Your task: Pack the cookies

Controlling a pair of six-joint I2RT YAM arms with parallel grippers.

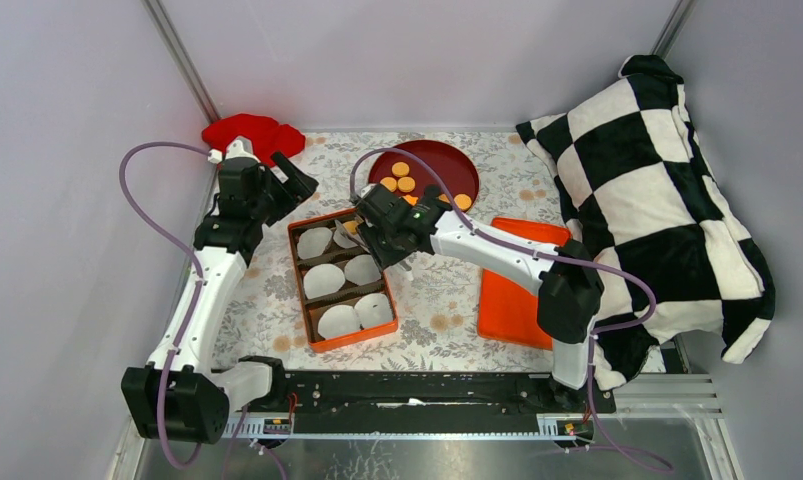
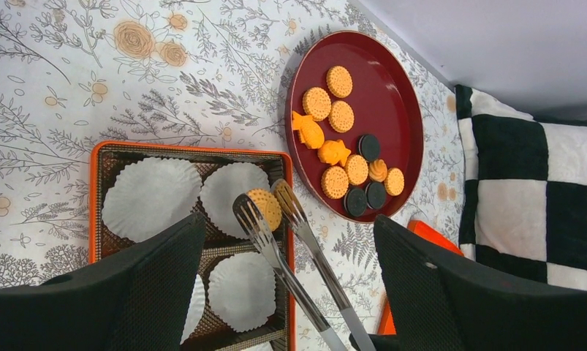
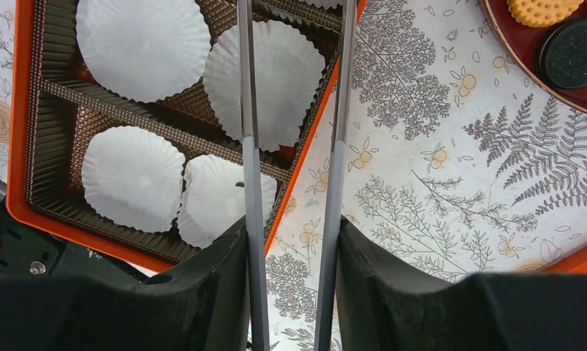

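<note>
Several cookies (image 2: 339,117), mostly orange with a few black, lie on a dark red plate (image 2: 400,80). My right gripper (image 3: 292,238) is shut on metal tongs (image 3: 248,110). In the left wrist view the tongs (image 2: 290,241) pinch one orange cookie (image 2: 265,208) over the far right corner of the orange tray (image 2: 188,149), just above a white paper cup (image 2: 228,190). Up and to the left of the tray, my left gripper (image 2: 290,300) hangs wide open and holds nothing. From above, the right gripper (image 1: 379,235) is at the tray's (image 1: 322,346) far right and the left gripper (image 1: 292,185) is at its far left.
White paper cups (image 3: 140,44) fill the tray's compartments. An orange lid (image 1: 517,295) lies to the right of the tray. A black and white checkered pillow (image 1: 657,200) fills the right side. A red cloth (image 1: 249,132) sits at the back left corner. Walls enclose the table.
</note>
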